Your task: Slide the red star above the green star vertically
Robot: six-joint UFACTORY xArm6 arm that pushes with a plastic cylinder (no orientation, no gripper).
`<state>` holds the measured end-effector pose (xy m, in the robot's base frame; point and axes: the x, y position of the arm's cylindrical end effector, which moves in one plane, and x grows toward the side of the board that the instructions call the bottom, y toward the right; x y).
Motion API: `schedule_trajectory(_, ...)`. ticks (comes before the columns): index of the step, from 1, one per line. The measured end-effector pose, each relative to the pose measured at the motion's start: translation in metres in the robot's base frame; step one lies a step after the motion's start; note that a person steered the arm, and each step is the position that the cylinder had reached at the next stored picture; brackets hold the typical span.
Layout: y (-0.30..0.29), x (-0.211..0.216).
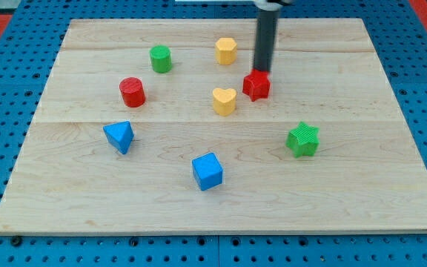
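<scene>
The red star (256, 86) lies on the wooden board right of centre, towards the view's top. The green star (303, 139) lies below it and to the right. My tip (261, 71) stands at the red star's top edge, touching or nearly touching it. The dark rod rises from there out of the view's top.
A yellow heart (224, 101) lies just left of the red star. A yellow block (227, 50) and a green cylinder (161, 58) lie near the top. A red cylinder (133, 92), a blue triangular block (119, 136) and a blue cube (207, 171) lie to the left and bottom.
</scene>
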<state>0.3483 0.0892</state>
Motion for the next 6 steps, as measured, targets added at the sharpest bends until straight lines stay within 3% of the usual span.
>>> schedule_trajectory(2,-0.083,-0.012)
schedule_trajectory(4,0.012,0.030)
schedule_trajectory(5,0.021,0.029)
schedule_trajectory(6,0.008,-0.012)
